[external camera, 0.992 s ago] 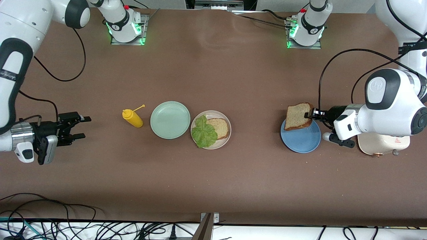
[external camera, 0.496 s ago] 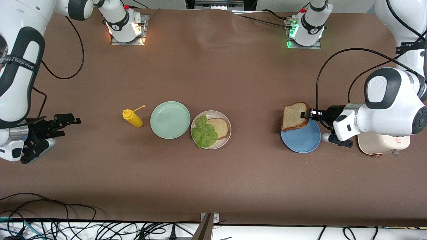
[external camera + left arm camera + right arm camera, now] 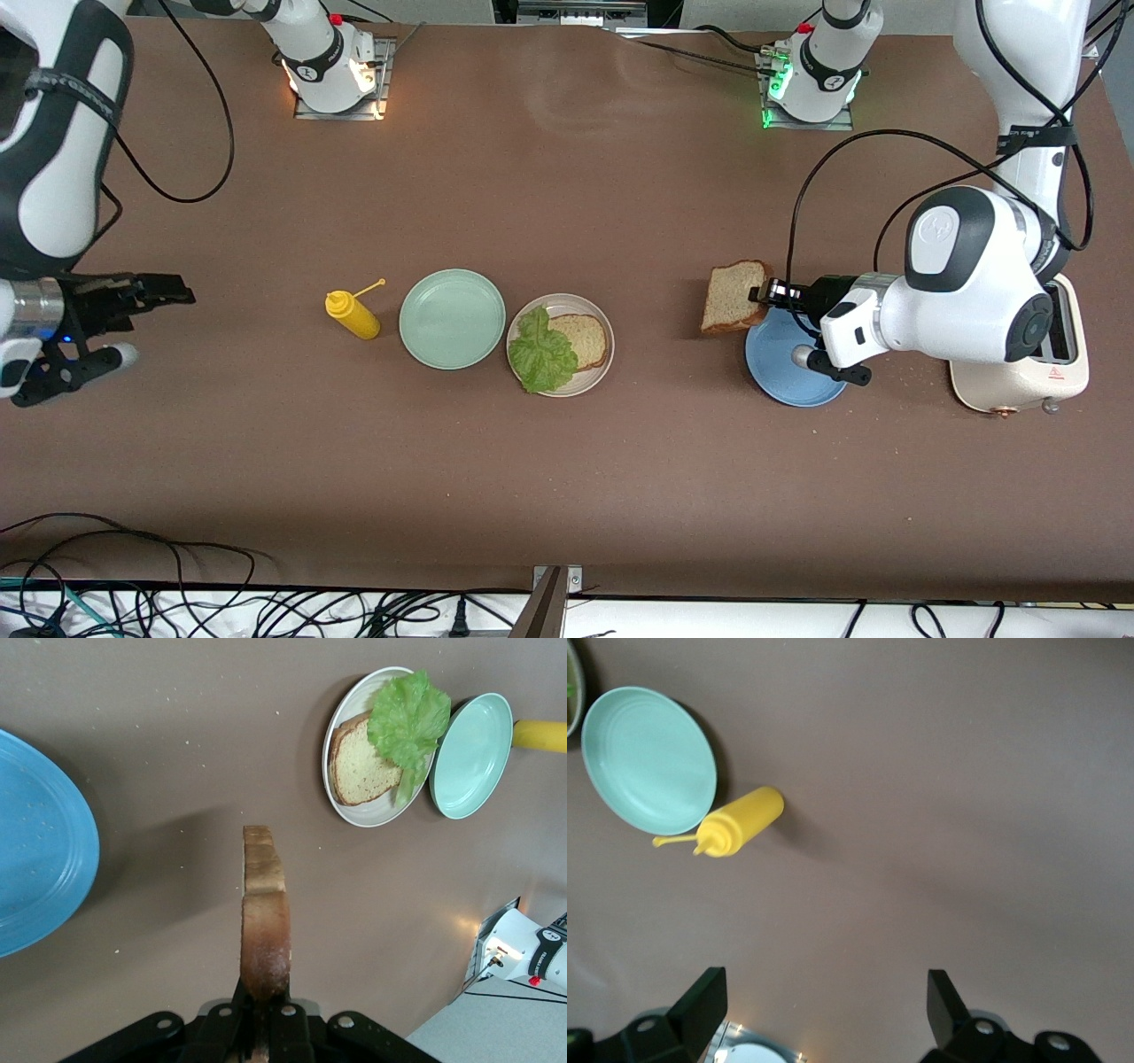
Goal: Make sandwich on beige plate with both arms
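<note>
Pincer work first: the left pincer (image 3: pixel 764 291) is clenched on the crust edge of a brown-crusted wholemeal bread slice (image 3: pixel 733 296), holding it on edge in the air over the bare brown counter (image 3: pixel 567 461), just past the rim of the round blue plastic plate (image 3: pixel 788 372) toward the right arm's end. In the left wrist view the slice (image 3: pixel 265 912) stands upright between the black fingers, its crust facing the camera, with the blue plate (image 3: pixel 40 846) off to one side.

Second nearest the front camera among the dishes, the round, shallow, pale beige plate (image 3: pixel 595 377) sits about mid-counter. On it lie a second slice of wholemeal bread (image 3: pixel 585 339) and a crinkled green lettuce leaf (image 3: pixel 540 352) that overlaps the slice's edge toward the right arm's end. No top slice covers them. Touching or nearly touching the beige plate, toward the right arm's end, is a round mint-green plate (image 3: pixel 452 318), and beside that a yellow squeeze bottle (image 3: pixel 353 315) stands upright with its thin nozzle pointing away from the front camera.

A cream-coloured toaster (image 3: pixel 1019 381) stands at the left arm's end, partly hidden under the left arm.

The right pincer (image 3: pixel 133 306) waits released, fingers (image 3: pixel 700 1005) spread wide, above bare counter at the right arm's end, well apart from the bottle.
</note>
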Controlling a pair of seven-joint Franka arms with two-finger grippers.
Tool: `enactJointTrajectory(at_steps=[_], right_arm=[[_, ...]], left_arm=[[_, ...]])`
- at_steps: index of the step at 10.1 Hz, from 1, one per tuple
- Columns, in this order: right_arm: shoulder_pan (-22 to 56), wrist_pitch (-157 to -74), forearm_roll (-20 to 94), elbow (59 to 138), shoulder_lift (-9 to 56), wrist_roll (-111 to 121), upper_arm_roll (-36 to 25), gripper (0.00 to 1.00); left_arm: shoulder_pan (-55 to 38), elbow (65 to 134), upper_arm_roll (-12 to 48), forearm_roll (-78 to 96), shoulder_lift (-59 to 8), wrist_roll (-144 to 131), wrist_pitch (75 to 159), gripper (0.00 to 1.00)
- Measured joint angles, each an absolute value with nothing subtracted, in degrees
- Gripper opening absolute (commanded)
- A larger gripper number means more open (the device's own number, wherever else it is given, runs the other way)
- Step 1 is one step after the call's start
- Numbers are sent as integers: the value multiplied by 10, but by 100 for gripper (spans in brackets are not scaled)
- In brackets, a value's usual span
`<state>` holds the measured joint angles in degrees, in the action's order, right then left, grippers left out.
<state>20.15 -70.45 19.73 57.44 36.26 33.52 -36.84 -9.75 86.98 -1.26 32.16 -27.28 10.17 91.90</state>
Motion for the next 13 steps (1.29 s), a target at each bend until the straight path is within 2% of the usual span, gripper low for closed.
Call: enactJointTrajectory(at_steps=[3,6,9,11,13], right_arm=[[198,-682,141,602,303,324,-350,100],[149,-753,42,732,190,225,-201,100],[59,-875,13,903,75,174,-77,100],[11,-903,10,971,9,174,-49,100],[-28,-918,-5,970,-20,174,-42,100]], left_arm=[[-109,869,-13,322,-281,98,920,0],[-125,857,-13,322,-297,79,922,0],[-134,835,-13,322,-312,58,923,0],[-140,823,-13,323,-325,55,923,0],[-144,802,-13,359,-346,49,923,0]])
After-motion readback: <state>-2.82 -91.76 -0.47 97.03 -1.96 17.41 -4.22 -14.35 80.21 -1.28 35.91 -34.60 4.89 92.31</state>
